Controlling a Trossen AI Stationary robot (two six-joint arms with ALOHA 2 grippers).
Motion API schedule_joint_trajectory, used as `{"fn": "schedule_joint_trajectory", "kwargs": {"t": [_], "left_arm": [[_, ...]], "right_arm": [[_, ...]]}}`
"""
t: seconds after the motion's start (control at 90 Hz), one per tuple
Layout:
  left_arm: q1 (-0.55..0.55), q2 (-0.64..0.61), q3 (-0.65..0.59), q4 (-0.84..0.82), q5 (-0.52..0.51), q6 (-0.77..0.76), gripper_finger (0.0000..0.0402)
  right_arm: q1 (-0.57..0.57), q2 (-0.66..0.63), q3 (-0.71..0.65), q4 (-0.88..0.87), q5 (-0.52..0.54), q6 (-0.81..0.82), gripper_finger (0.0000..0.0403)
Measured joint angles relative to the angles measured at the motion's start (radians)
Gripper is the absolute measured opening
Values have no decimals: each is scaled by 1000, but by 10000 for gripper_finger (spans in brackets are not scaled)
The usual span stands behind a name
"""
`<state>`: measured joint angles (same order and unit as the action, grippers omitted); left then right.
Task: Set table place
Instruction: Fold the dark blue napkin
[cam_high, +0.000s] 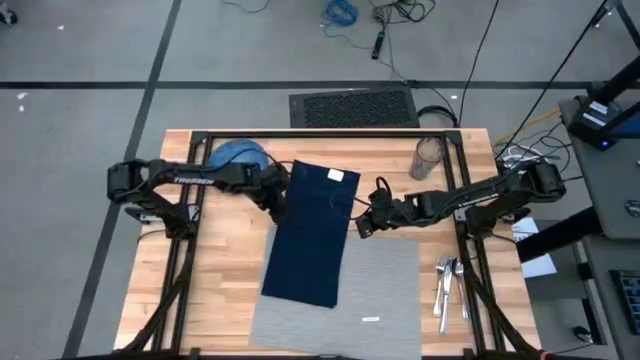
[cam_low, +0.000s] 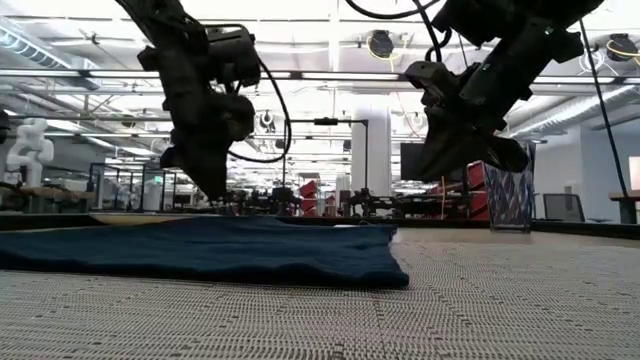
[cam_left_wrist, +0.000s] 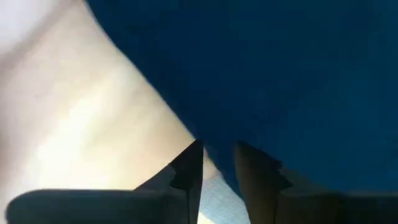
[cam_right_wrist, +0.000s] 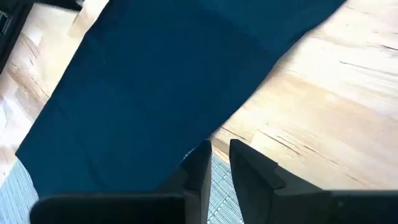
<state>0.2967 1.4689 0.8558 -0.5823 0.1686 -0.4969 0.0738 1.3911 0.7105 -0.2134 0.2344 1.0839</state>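
Placemat of flat light-grey fabric (cam_high: 385, 290) lies at the tabletop's near edge, a dark navy cloth napkin (cam_high: 315, 232) overlapping its far-left corner. Left gripper (cam_high: 277, 207) and right gripper (cam_high: 362, 225) flank the napkin, fingers nearly closed on nothing. Blue dish (cam_high: 236, 153), glass (cam_high: 428, 157) and cutlery (cam_high: 447, 281) appear unplaced.

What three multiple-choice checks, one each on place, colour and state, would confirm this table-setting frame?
1. Where does the flat light-grey fabric placemat lie on the light butcher-block wooden table?
A. at the near edge, partly under the cloth
B. folded under the blue dish
C. off the table, on the floor

2. What colour is the long rectangular cloth napkin?
A. red
B. dark navy
C. white

3. How does the napkin lie?
A. bunched into a ball
B. hanging in the air from both grippers
C. spread flat, between the left gripper and right gripper

Answers: 1 A, the high view shows the napkin's near end overlapping it; 2 B, every view shows navy; 3 C, the low view shows it flat.
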Motion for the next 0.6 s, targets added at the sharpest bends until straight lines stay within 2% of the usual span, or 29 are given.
{"fn": "schedule_joint_trajectory", "kwargs": {"t": [0.144, 0.3, 0.6], "left_arm": [[6, 0, 0, -2, 91, -1, 117], [-21, 0, -1, -15, 35, -19, 137], [-63, 31, -1, -22, 14, -47, 139]], "right_arm": [[0, 0, 0, 0, -1, -4, 45], [0, 0, 0, 0, -1, -5, 45], [0, 0, 0, -1, -1, -18, 45]]}}
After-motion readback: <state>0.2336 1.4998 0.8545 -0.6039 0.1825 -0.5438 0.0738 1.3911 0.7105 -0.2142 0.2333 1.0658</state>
